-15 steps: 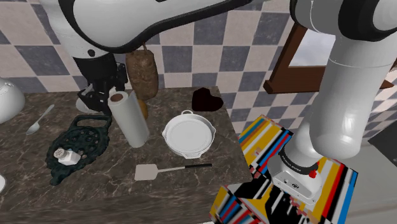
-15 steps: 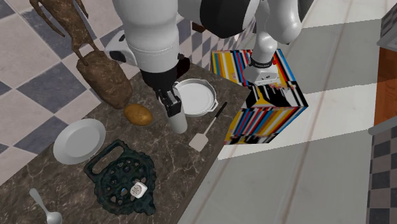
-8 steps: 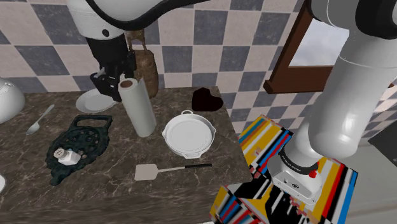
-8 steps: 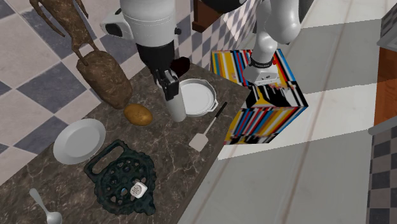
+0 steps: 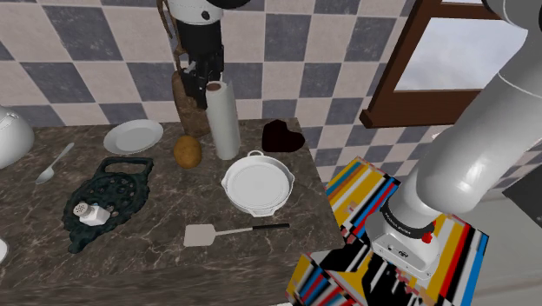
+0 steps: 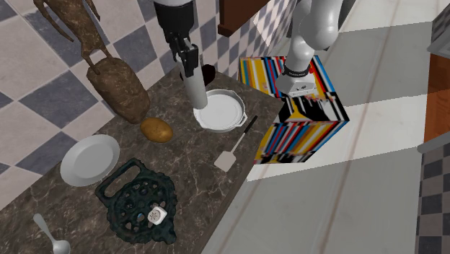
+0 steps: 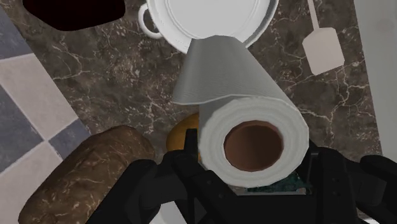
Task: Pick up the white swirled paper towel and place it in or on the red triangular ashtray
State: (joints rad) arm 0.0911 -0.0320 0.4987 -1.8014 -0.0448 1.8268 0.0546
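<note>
Fingers of your black gripper clasp the upper end of the paper towel roll, one on each side of it. The roll is a white cylinder with a ridged end face and a brown cardboard core, and its side is smooth. It hangs from the hand with a slight lean. In the wrist view its lower end covers part of the rim of a round white pan with small loop handles. The roll clears the dark, white-veined marble counter.

The ashtray, a deep red, near-black rounded form, sits on the counter beyond the roll's lower end, just beside the pan. A flat pale spatula lies past the pan's other side. Close behind the hand stand a rough brown lump and a golden potato.
</note>
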